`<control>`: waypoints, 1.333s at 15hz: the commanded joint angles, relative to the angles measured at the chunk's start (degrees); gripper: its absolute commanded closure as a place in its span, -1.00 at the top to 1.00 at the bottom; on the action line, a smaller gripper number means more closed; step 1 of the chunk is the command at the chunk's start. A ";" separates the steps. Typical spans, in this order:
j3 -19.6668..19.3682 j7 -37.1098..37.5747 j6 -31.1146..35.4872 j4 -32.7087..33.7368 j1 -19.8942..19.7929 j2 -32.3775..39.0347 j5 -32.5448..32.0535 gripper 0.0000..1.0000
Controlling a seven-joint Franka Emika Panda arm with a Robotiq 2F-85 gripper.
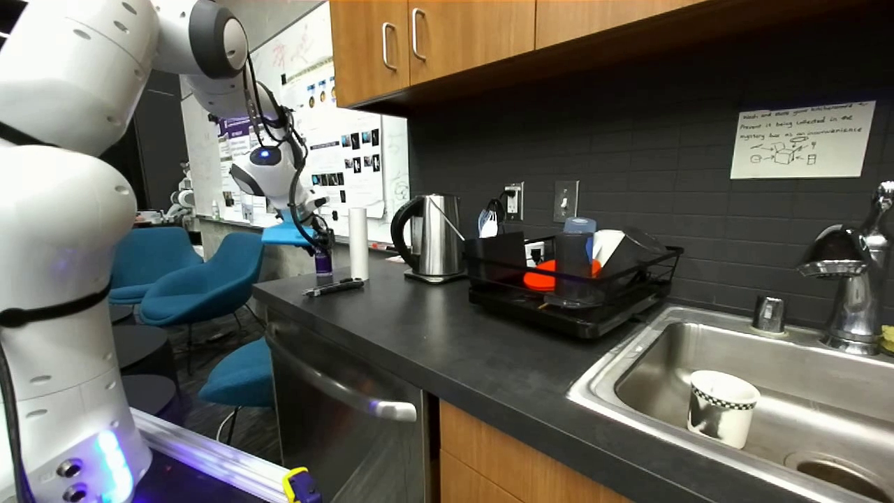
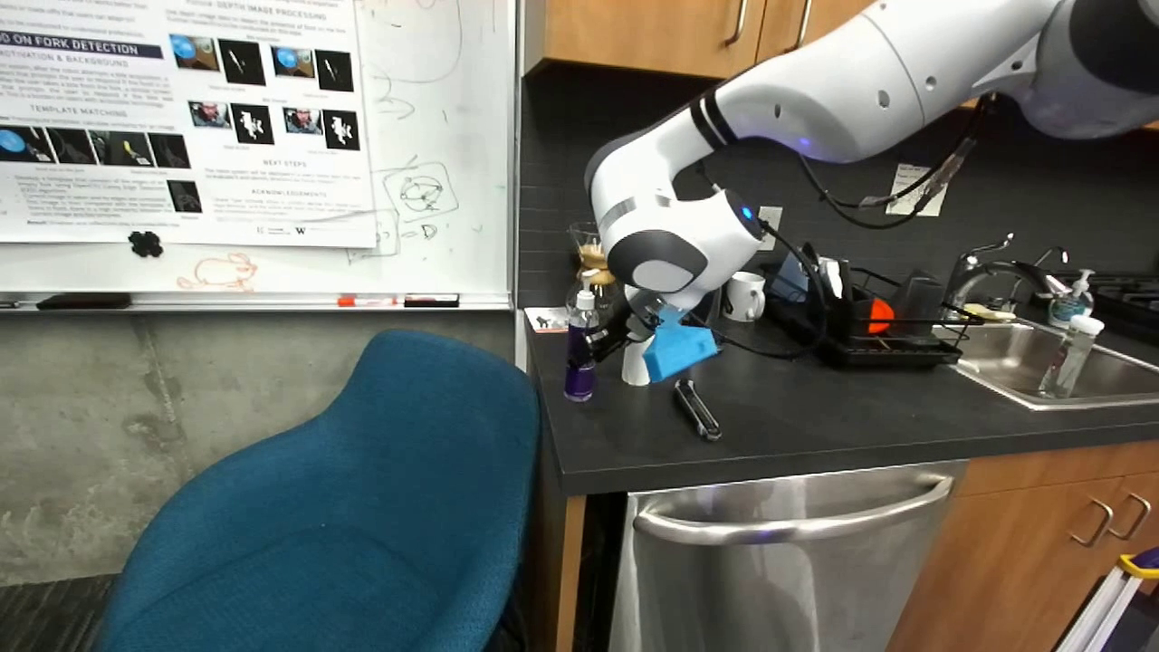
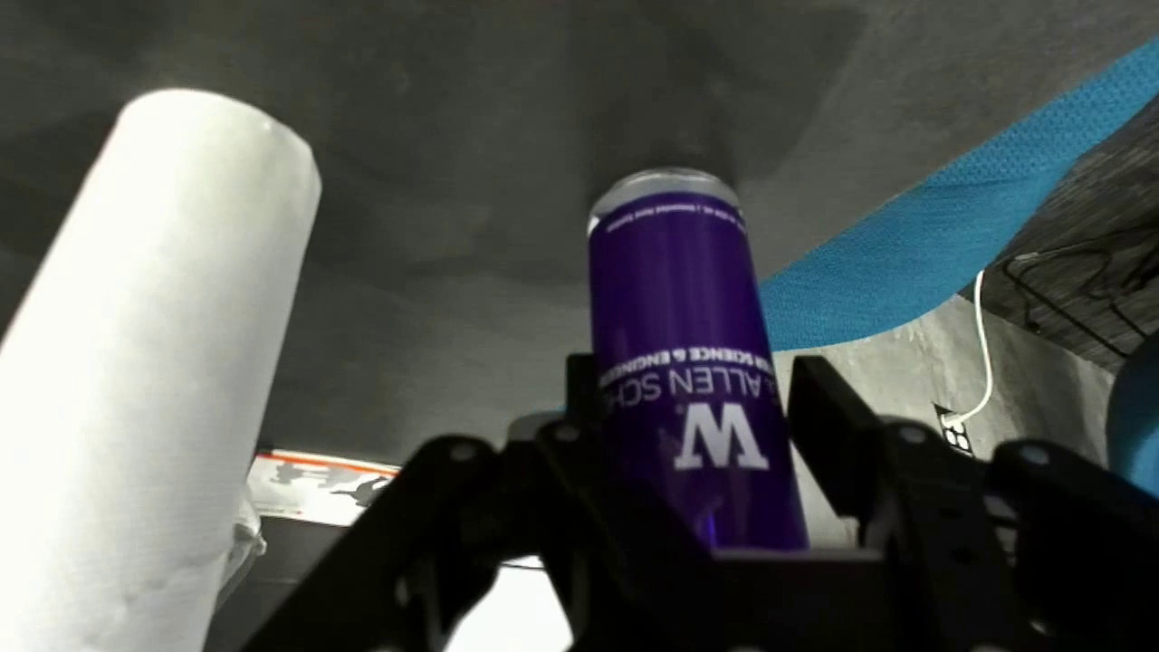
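A purple pump bottle with white lettering (image 3: 679, 290) stands upright on the dark counter near its end; it also shows in both exterior views (image 1: 323, 264) (image 2: 579, 376). My gripper (image 3: 695, 389) is around its upper part, one finger on each side. In the wrist view the left finger lies against or in front of the bottle, and a narrow gap shows beside the right finger. In both exterior views the gripper (image 1: 323, 241) (image 2: 608, 340) is at the bottle. A white paper roll (image 3: 154, 380) stands close beside the bottle.
A black-and-grey cutter-like tool (image 2: 697, 410) lies on the counter by the roll. A steel kettle (image 1: 440, 237), a black dish rack (image 1: 594, 307) and a sink (image 1: 649, 356) with a mug (image 1: 723, 409) are farther along. A blue chair (image 2: 362, 507) stands beside the counter's end.
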 commanded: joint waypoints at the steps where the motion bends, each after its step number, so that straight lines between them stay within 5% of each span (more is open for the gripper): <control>1: 2.00 -2.06 1.00 2.84 -1.32 1.59 4.55 -0.38; 6: -1.11 -1.63 0.59 3.31 0.54 0.34 5.48 -0.38; 7: -1.60 -1.76 0.59 3.15 0.56 0.11 5.50 -0.06; 8: -2.42 -1.68 0.60 3.07 0.88 -0.01 5.45 -0.42; 11: -3.94 -2.26 0.60 1.87 0.90 -0.51 5.90 0.06; 12: -4.48 -2.41 0.55 1.44 0.98 -0.73 6.10 0.50; 17: -6.69 -4.68 0.18 -1.81 1.55 -1.83 8.81 0.94; 20: -7.57 -6.64 0.15 -4.07 1.67 -2.83 11.19 1.00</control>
